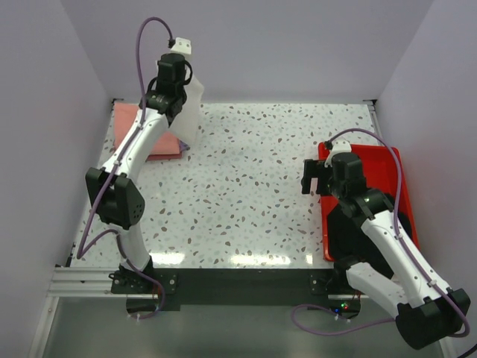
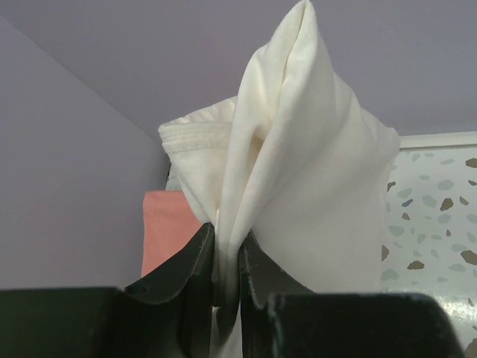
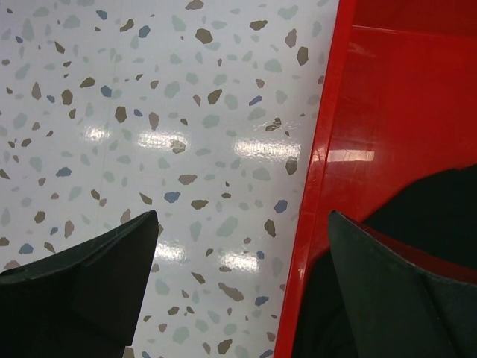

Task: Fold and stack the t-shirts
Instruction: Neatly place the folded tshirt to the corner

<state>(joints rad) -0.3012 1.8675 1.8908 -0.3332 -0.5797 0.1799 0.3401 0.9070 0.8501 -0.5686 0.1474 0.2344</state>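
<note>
Cream tee (image 2: 298, 164): hung vert. from left pincer (image 2: 226, 239) clamped on a bunched fold, pink tee (image 2: 160, 224) lying just below-left; right pincer (image 3: 242, 216) wide open, empty, well apart.

Plain lavender walls (image 1: 261, 45) stood around me on the left, far and right. Overhead light glared in patches (image 1: 261, 259) along the near edge of the speckled white table (image 1: 246, 171).
</note>
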